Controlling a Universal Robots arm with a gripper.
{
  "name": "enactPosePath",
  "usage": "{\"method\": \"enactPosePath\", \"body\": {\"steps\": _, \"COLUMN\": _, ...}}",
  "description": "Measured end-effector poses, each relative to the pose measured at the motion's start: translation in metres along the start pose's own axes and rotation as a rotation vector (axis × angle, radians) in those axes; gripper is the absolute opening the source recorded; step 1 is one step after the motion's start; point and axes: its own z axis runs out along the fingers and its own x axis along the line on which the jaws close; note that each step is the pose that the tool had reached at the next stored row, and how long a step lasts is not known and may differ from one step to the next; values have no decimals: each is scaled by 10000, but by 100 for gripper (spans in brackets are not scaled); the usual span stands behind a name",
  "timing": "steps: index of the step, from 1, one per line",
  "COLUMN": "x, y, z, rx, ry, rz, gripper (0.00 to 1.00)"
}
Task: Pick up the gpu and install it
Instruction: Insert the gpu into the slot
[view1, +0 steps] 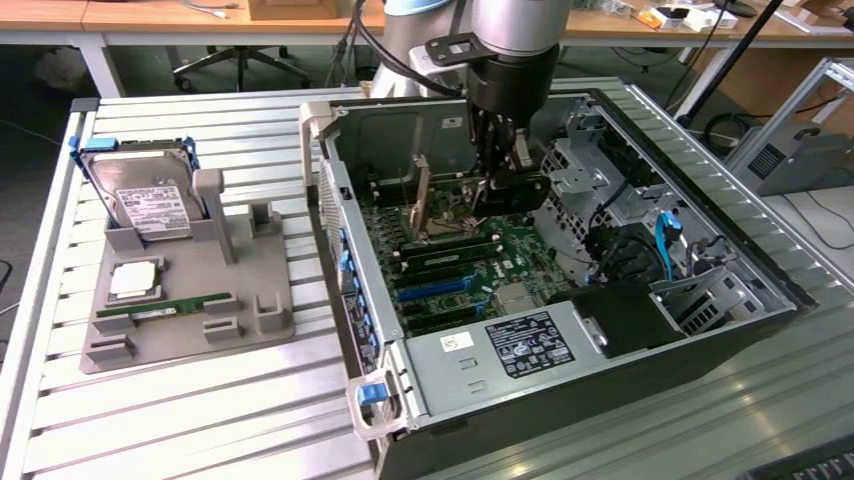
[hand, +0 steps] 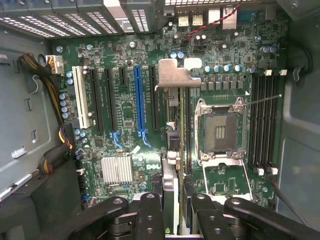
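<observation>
My gripper (view1: 505, 192) reaches down into the open computer case (view1: 350, 330), shut on the gpu (hand: 173, 107). In the wrist view the card appears edge-on between the black fingers (hand: 150, 215), with its silvery bracket (hand: 175, 74) at the end far from the grip. It hangs upright over the green motherboard (hand: 220, 45), between the blue slot (hand: 138, 100) and the bare processor socket (hand: 220, 131). In the exterior view the bracket end (view1: 422, 198) sticks out toward that view's left of the gripper. I cannot tell whether the card's lower edge touches a slot.
Black memory slots (hand: 265, 120) lie beyond the socket, and a white slot (hand: 81, 97) and cables (hand: 52, 85) on the other side. The drive cage (view1: 587, 170) and case walls hem in the arm. A grey parts tray (view1: 187, 300) with a hard drive (view1: 150, 205) sits at the exterior view's left.
</observation>
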Motion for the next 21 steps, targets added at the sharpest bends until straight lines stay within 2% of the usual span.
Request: {"method": "enactPosePath", "body": {"steps": 21, "x": 8, "y": 65, "z": 50, "rx": 1, "ry": 0, "rz": 0, "gripper": 27}}
